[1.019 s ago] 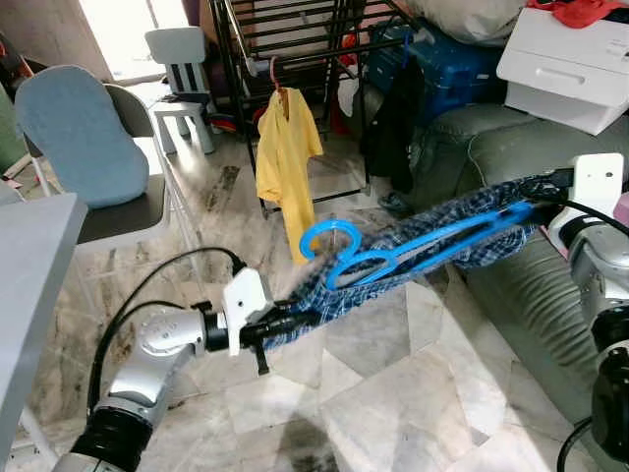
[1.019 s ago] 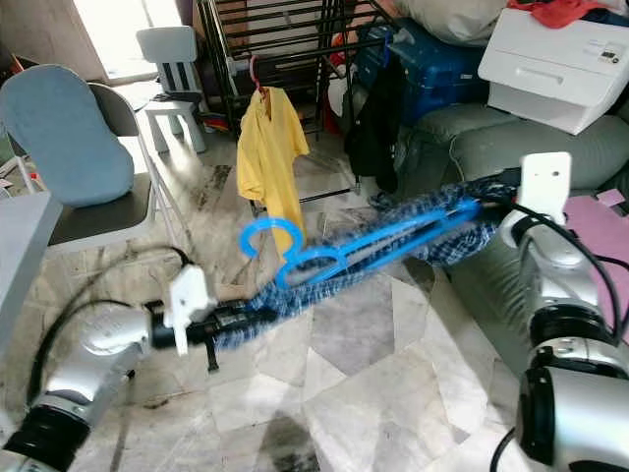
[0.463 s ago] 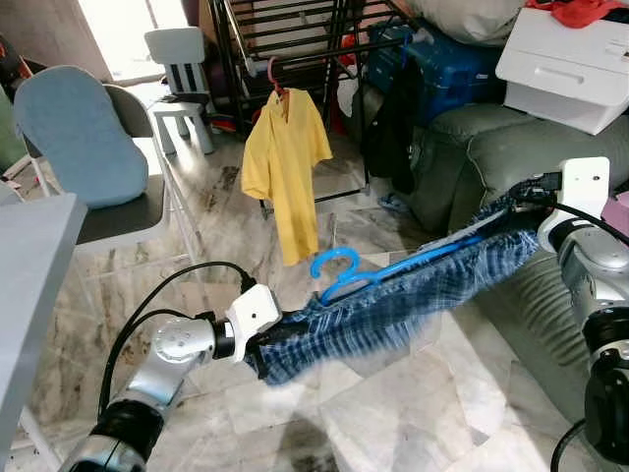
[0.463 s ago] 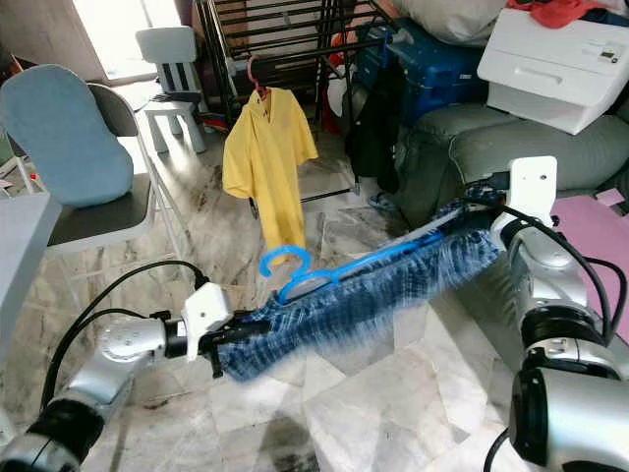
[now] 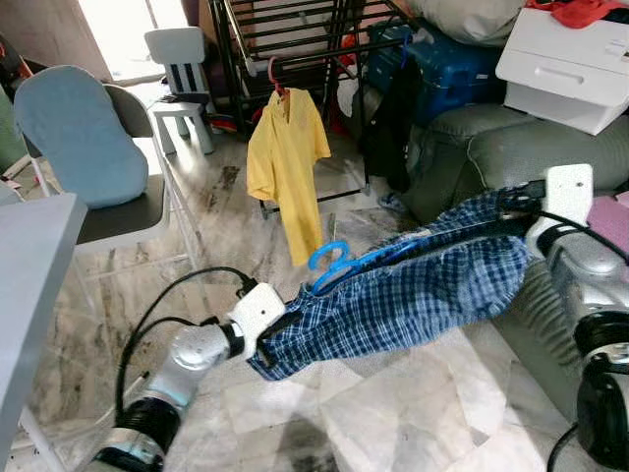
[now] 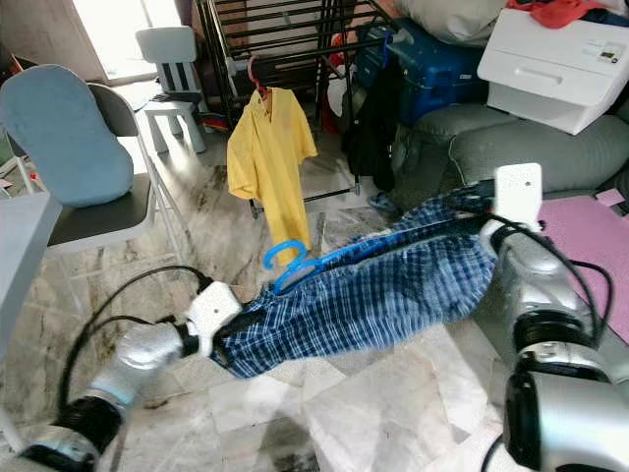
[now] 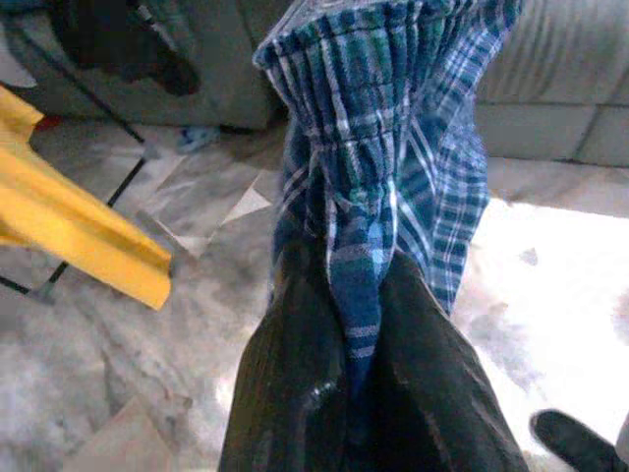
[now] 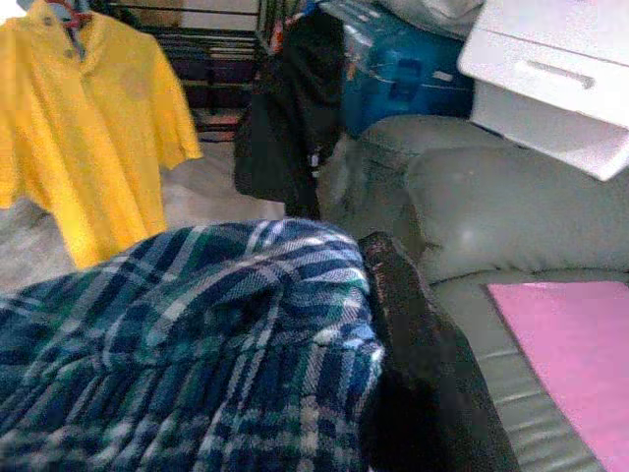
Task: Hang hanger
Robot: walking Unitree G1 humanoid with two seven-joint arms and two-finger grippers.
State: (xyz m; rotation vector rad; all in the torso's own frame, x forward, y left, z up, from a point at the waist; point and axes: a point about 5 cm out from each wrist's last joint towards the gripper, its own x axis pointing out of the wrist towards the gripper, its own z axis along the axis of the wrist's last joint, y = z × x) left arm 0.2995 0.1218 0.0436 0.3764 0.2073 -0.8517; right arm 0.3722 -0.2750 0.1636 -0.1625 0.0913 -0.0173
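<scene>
- Between the two arms, above the marble floor [image 5: 393, 393], a blue plaid garment [image 5: 413, 295] hangs stretched out with a blue hanger [image 5: 339, 264] in it.
- The long axis of the hanger goes from low on the robot's left up to high on the right, along the top edge of the cloth; its hook sticks out of the cloth and curls toward the drying rack [image 5: 285, 39].
- The left gripper [image 5: 257, 356] is low, but well above the floor; in the left wrist view its two black fingers [image 7: 295, 393] are pressed together on a bunched fold of the plaid cloth.
- The right gripper [image 5: 511, 202] is higher, just in front of the grey-green sofa [image 5: 472, 147]. Its jaws are closed on the edge of the plaid cloth; one black finger [image 8: 413, 354] lies against the fabric.
- Behind, a yellow shirt [image 5: 285, 162] hangs on the rack from a red hanger.
- On the robot's left stands a chair [image 5: 88, 147] with a blue cushion.
</scene>
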